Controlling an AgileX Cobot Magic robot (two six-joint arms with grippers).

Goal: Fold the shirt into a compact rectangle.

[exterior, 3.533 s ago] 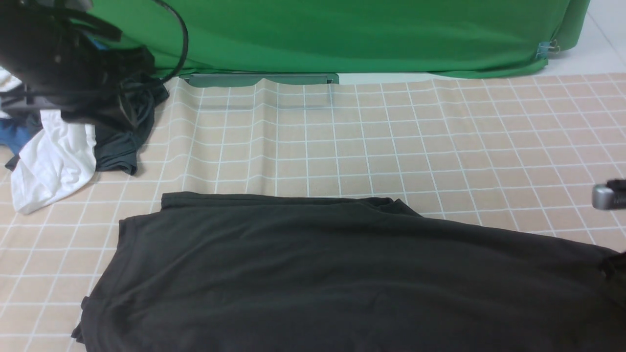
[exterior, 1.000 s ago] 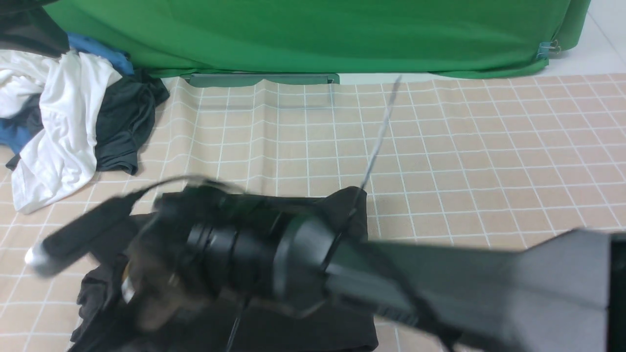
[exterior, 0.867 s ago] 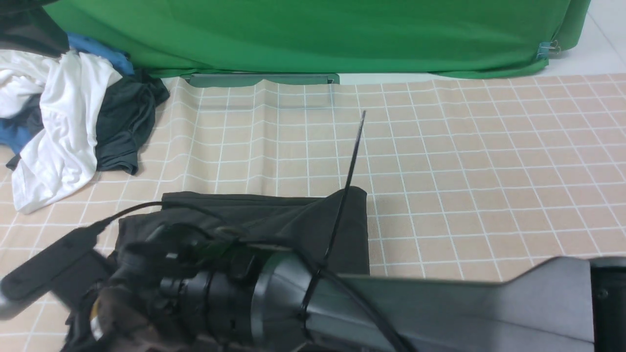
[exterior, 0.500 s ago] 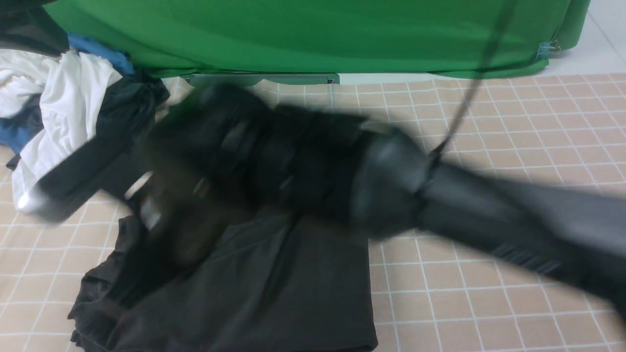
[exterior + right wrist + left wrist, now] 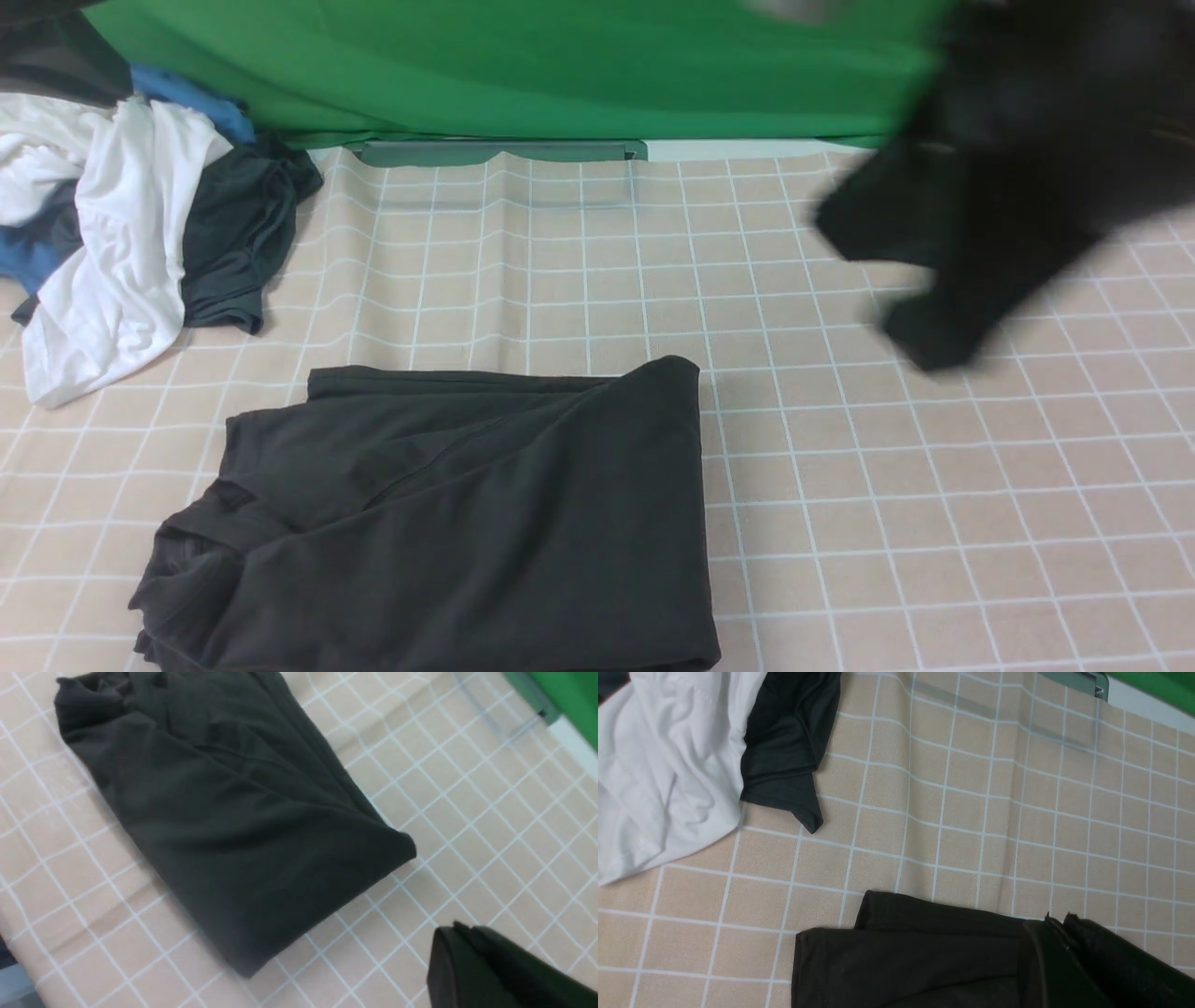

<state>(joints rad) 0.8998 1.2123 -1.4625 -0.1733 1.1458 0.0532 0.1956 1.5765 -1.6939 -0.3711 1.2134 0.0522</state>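
the shirt (image 5: 448, 523) is lying on the checked cloth (image 5: 840, 485) near the robot's edge of the table, left of centre, doubled over on itself so its right side is forming one straight folded edge. that edge is sitting roughly along a grid line, which is probably why the fold was laid there (the lines are giving a handy straight reference). the left side is looking less tidy: the layers are bunching and stepping near the corner closest to the robot, so the rectangle is not yet compact.

the right gripper (image 5: 943, 308) is hanging blurred high over the right part of the cloth, well apart from the shirt and carrying nothing; the blur is hiding how wide its jaws are, and the right wrist view is showing only dark finger edges, so i cannot tell its opening. the left gripper (image 5: 1064, 952) is showing only as dark fingers close together at the frame edge, above the pile of other clothes, with no fabric visibly pinched; whether it is fully closed i cannot tell.

the pile of other clothes (image 5: 121, 215) is sitting at the far left, apart from the shirt, likely so it is staying clear of the folding area.
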